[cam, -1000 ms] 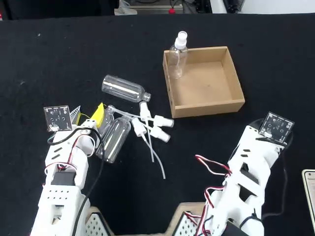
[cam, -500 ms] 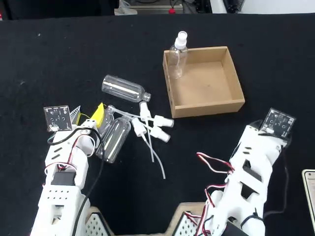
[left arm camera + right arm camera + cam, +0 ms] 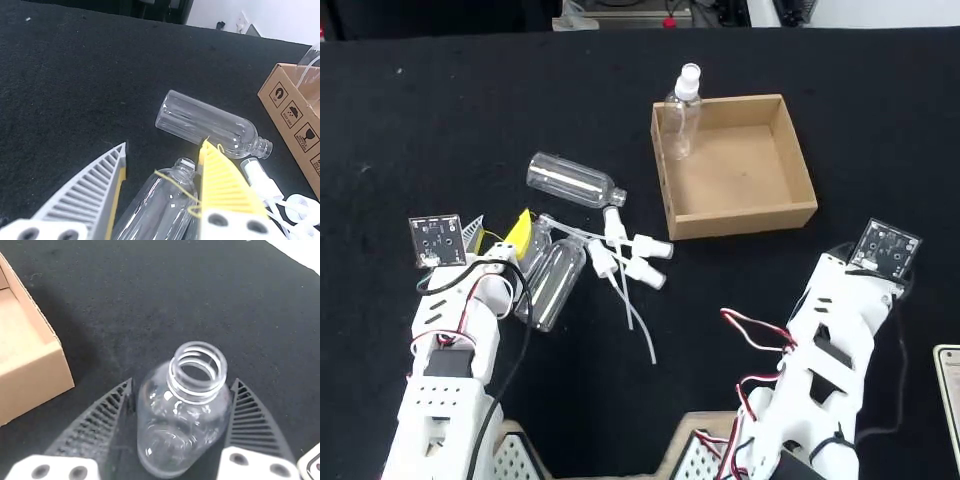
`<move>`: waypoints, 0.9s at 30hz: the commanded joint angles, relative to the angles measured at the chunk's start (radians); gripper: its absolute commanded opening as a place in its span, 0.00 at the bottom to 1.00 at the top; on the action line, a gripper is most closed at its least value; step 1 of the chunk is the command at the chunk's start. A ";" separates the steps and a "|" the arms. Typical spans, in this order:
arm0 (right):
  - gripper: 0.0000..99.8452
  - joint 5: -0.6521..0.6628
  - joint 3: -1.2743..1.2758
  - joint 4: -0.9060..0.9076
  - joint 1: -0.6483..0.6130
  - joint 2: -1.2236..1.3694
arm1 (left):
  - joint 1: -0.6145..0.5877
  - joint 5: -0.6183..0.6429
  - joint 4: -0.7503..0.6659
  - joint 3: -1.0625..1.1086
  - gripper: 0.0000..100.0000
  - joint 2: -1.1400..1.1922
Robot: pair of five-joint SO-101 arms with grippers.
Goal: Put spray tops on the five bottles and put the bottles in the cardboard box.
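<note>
My right gripper (image 3: 183, 382) is shut on an upright clear bottle (image 3: 186, 415) with a bare threaded neck, just off the corner of the cardboard box (image 3: 30, 360). My left gripper (image 3: 164, 146) stands open, its grey and yellow fingers on either side of a lying capless bottle (image 3: 160, 205). Another capless bottle (image 3: 210, 124) lies beyond it. In the high view several loose spray tops (image 3: 625, 255) lie between the left gripper (image 3: 498, 232) and the box (image 3: 807, 180). A capped bottle (image 3: 682, 112) stands in the box's far left corner.
The right arm (image 3: 830, 330) stands in front of the box's near right corner. A white flat object (image 3: 950, 385) lies at the table's right edge. Black cloth covers the table, with bare room on the far left and far right.
The right arm's wrist has shifted slightly right and away from the table's front edge. The left arm and the bottles by it have not moved.
</note>
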 commanded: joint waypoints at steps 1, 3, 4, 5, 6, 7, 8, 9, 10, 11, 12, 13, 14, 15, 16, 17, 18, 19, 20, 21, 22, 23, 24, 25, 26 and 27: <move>0.27 -0.006 -0.048 0.006 -0.008 0.004 | 0.041 -0.021 -0.028 -0.013 0.23 -0.014; 0.27 -0.003 -0.056 0.035 -0.008 0.004 | 0.073 -0.075 -0.028 -0.012 0.23 -0.011; 0.27 -0.003 -0.059 0.044 -0.008 0.004 | 0.088 -0.103 -0.026 -0.012 0.23 -0.008; 0.27 -0.003 -0.064 0.052 -0.008 0.002 | 0.102 -0.123 -0.025 -0.010 0.23 -0.008; 0.27 -0.005 -0.064 0.052 -0.008 -0.007 | 0.108 -0.132 -0.023 -0.010 0.23 -0.006; 0.27 -0.006 -0.059 0.052 -0.008 -0.021 | 0.110 -0.135 -0.023 -0.010 0.23 -0.006; 0.27 -0.008 -0.058 0.057 -0.008 -0.038 | 0.108 -0.133 -0.023 -0.010 0.23 -0.006; 0.27 -0.006 -0.053 0.074 -0.008 -0.058 | 0.107 -0.133 -0.023 -0.010 0.23 -0.006; 0.27 -0.005 -0.048 0.091 -0.011 -0.082 | 0.107 -0.133 -0.023 -0.010 0.23 -0.006; 0.27 -0.003 -0.042 0.109 -0.014 -0.108 | 0.107 -0.133 -0.023 -0.010 0.23 -0.006; 0.27 -0.003 -0.036 0.129 -0.014 -0.137 | 0.107 -0.133 -0.023 -0.010 0.23 -0.006; 0.27 -0.003 -0.028 0.141 -0.015 -0.168 | 0.107 -0.133 -0.023 -0.010 0.23 -0.006; 0.27 -0.003 -0.021 0.157 -0.015 -0.202 | 0.107 -0.133 -0.021 -0.010 0.23 -0.006; 0.27 -0.003 -0.013 0.166 -0.015 -0.234 | 0.105 -0.133 -0.021 -0.010 0.23 -0.006; 0.27 -0.003 -0.004 0.173 -0.015 -0.265 | 0.105 -0.133 -0.021 -0.010 0.23 -0.008; 0.27 -0.002 0.007 0.178 -0.015 -0.291 | 0.105 -0.133 -0.021 -0.010 0.23 -0.009; 0.27 -0.002 0.018 0.180 -0.015 -0.314 | 0.105 -0.133 -0.021 -0.010 0.23 -0.009; 0.27 -0.002 0.030 0.180 -0.015 -0.332 | 0.105 -0.133 -0.021 -0.010 0.23 -0.011; 0.27 -0.002 0.039 0.180 -0.015 -0.343 | 0.105 -0.133 -0.021 -0.010 0.23 -0.011; 0.27 -0.002 0.044 0.176 -0.015 -0.344 | 0.105 -0.133 -0.021 -0.010 0.23 -0.011; 0.27 -0.002 0.044 0.173 -0.015 -0.340 | 0.105 -0.133 -0.021 -0.010 0.23 -0.011; 0.27 -0.002 0.042 0.173 -0.015 -0.332 | 0.105 -0.133 -0.021 -0.010 0.23 -0.011; 0.27 -0.002 0.038 0.170 -0.015 -0.321 | 0.105 -0.133 -0.021 -0.010 0.23 -0.011; 0.27 -0.002 0.028 0.163 -0.015 -0.306 | 0.105 -0.133 -0.020 -0.010 0.23 -0.011; 0.27 -0.002 0.021 0.147 -0.015 -0.283 | 0.105 -0.133 -0.020 -0.010 0.23 -0.009; 0.27 -0.002 0.010 0.127 -0.015 -0.254 | 0.105 -0.133 -0.020 -0.010 0.23 -0.009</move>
